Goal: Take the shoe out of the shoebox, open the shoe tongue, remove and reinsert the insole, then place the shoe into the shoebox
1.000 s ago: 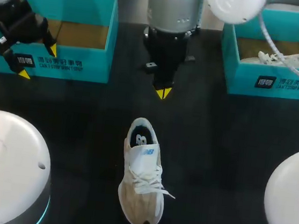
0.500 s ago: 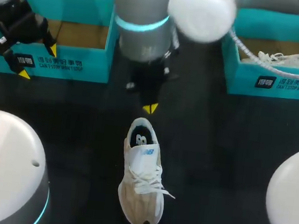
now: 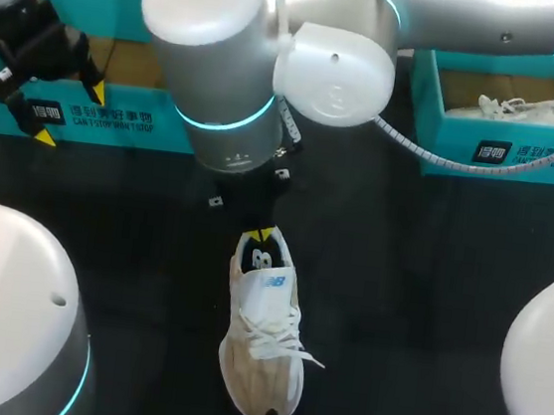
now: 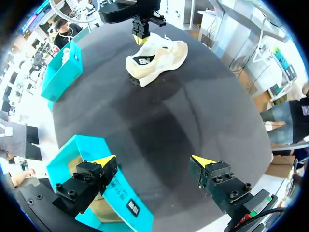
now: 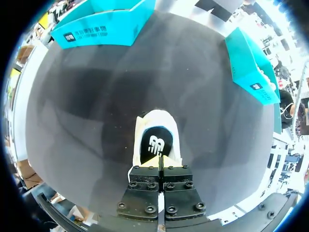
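Right gripper tips pressed together above shoe heel. Spread first, then pinch insole rear edge only.

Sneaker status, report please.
Left claw open, by the left shoebox. Right claw shut, at sneaker heel. Sneaker on table, insole in. Nothing in the way.

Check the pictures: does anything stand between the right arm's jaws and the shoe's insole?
Nothing visible does. The right arm's jaws stand shut directly over the heel end of the shoe, with the dark insole exposed just ahead of them. Whether they touch the heel rim cannot be told.
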Robot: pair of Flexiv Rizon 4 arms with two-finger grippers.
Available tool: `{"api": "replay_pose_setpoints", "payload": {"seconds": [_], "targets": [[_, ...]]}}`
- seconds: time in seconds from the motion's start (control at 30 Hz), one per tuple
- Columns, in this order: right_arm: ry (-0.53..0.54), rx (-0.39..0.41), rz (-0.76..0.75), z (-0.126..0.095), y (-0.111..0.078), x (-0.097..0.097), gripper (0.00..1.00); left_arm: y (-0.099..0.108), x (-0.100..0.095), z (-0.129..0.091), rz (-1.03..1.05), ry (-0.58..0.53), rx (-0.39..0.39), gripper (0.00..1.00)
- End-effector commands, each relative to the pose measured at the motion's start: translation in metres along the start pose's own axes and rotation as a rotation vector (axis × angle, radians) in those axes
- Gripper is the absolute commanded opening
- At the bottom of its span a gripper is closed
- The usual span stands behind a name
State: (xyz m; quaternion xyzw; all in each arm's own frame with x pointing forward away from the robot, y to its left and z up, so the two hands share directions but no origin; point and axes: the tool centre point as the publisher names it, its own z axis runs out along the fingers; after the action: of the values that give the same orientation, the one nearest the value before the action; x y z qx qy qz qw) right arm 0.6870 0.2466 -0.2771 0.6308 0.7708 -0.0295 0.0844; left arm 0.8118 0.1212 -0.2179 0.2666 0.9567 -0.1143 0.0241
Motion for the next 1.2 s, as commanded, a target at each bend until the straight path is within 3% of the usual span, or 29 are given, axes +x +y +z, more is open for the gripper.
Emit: {"api": "replay_pose_setpoints", "payload": {"seconds": [0.03, 0.13, 0.5, 0.73, 1.2], "targets": [[0.007, -0.002, 0.000, 0.000, -0.001, -0.003, 0.00, 0.000, 0.001, 0.000, 0.000, 0.000, -0.003, 1.00], [0.007, -0.002, 0.000, 0.000, -0.001, -0.003, 0.00, 0.000, 0.001, 0.000, 0.000, 0.000, -0.003, 1.00], [-0.092, -0.052, 0.068, 0.047, -0.009, 0.004, 0.00, 0.000, 0.001, 0.000, 0.000, 0.000, -0.003, 1.00], [-0.133, -0.092, 0.119, 0.058, -0.011, 0.000, 0.00, 0.000, 0.001, 0.000, 0.000, 0.000, -0.003, 1.00], [-0.153, -0.072, 0.168, 0.092, -0.006, -0.019, 0.00, 0.000, 0.001, 0.000, 0.000, 0.000, -0.003, 1.00]]}}
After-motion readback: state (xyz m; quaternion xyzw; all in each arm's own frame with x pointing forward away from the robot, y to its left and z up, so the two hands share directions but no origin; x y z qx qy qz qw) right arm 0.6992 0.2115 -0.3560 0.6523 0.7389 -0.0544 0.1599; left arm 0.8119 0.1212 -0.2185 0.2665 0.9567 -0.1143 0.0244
